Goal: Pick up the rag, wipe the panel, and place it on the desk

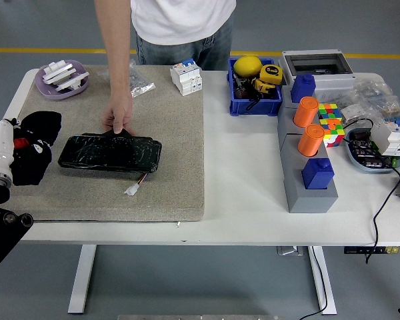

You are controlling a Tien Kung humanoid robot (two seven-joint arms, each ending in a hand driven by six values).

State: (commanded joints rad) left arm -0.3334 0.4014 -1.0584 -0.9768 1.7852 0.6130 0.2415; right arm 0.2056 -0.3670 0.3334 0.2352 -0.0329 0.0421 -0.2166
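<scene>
White surface (240, 200) on a grey shop floor, beige mat (107, 133) covering its left half. Your left hand (7, 157) sat at the mat's left edge, white-shelled at the wrist, its fingers buried in the black rag (35, 147); it was closed on the rag, which bunched against the hand and was held above the mat just left of the panel. The panel (110, 155), black and glossy, lay flat on the mat, apart from the rag by a narrow strip of mat. A small white connector (132, 190) on thin wires lay just below the panel's right end.

A person's hand (119, 115) pressed down on the panel's far edge, fingertips touching it; the person stood at the far side.

Further out you had a purple dish (61, 81) of white parts at the mat's far left corner, a white breaker (186, 76) at the far right corner, and a blue bin (255, 100) with a yellow ball and tape measure. Right of that stood grey blocks (305, 180) with orange cylinders and blue caps, beside a colour cube (329, 121).

Your right hand was out of frame.
</scene>
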